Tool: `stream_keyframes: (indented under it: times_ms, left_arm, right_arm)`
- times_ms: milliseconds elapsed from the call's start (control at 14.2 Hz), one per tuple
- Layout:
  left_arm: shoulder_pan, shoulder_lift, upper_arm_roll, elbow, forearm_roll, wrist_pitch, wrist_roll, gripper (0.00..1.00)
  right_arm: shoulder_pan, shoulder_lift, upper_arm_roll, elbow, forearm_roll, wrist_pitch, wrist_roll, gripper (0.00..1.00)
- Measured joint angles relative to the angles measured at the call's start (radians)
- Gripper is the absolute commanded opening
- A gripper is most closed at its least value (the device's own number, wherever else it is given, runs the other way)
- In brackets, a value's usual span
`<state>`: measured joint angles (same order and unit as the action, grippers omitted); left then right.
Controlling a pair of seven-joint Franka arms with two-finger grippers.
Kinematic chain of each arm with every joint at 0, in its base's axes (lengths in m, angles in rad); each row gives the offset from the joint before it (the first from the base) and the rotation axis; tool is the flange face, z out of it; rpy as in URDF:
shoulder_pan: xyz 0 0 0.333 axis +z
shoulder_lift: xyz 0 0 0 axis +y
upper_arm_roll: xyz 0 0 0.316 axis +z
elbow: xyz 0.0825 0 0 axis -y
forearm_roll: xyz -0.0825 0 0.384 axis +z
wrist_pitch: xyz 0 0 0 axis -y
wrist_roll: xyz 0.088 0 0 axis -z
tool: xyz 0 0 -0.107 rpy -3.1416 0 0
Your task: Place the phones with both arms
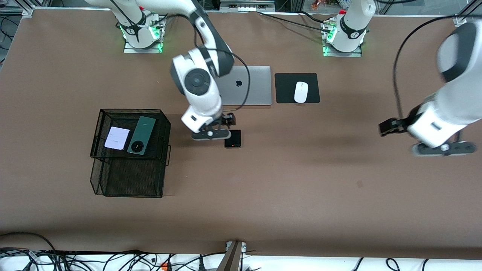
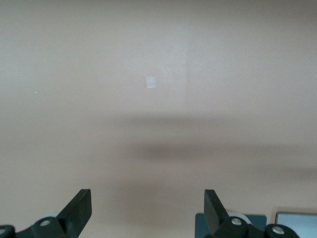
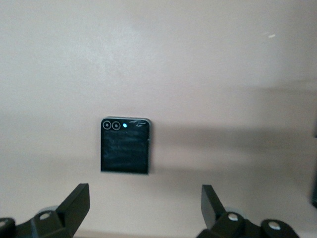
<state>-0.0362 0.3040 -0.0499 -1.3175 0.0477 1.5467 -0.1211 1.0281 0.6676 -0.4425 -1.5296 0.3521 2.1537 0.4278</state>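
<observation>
The small black phone (image 1: 232, 138) lies flat on the brown table, nearer to the front camera than the laptop. My right gripper (image 1: 227, 120) hangs open and empty well above the table beside it. In the right wrist view the phone (image 3: 125, 146) lies ahead of the open right gripper (image 3: 141, 208), outside the jaws. The white-pink phone (image 1: 117, 138) and the dark green phone (image 1: 141, 134) lie side by side in the black wire basket (image 1: 131, 110). My left gripper (image 1: 390, 126) is open and empty over bare table at the left arm's end; it also shows in the left wrist view (image 2: 147, 210).
A grey laptop (image 1: 246, 86) lies closed in the middle of the table, with a white mouse (image 1: 301, 92) on a black pad (image 1: 284, 81) beside it. The wire basket has a second compartment (image 1: 130, 177) nearer the front camera. Cables run along the table's front edge.
</observation>
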Motion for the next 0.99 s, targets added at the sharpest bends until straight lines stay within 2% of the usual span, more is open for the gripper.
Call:
stream_keyframes:
  times_ms: [141,353,565,989]
  left_arm:
    - [0.036,-0.047,-0.001,-0.003,-0.033,-0.036,0.034,1.00]
    - [0.045,-0.109,-0.004,-0.012,-0.044,-0.089,0.040,1.00]
    - [0.045,-0.163,-0.011,-0.032,-0.045,-0.121,0.041,1.00]
    - [0.045,-0.262,-0.012,-0.126,-0.045,-0.134,0.042,1.00]
  right_arm:
    - [0.000,0.068,0.018,0.003,0.040,0.051,0.003,0.99]
    - [-0.002,0.123,0.047,0.014,0.048,0.143,0.022,0.99]
    - [-0.002,0.148,0.068,0.020,0.048,0.178,0.032,0.99]
    - [-0.002,0.181,0.071,0.024,0.048,0.208,0.030,0.99]
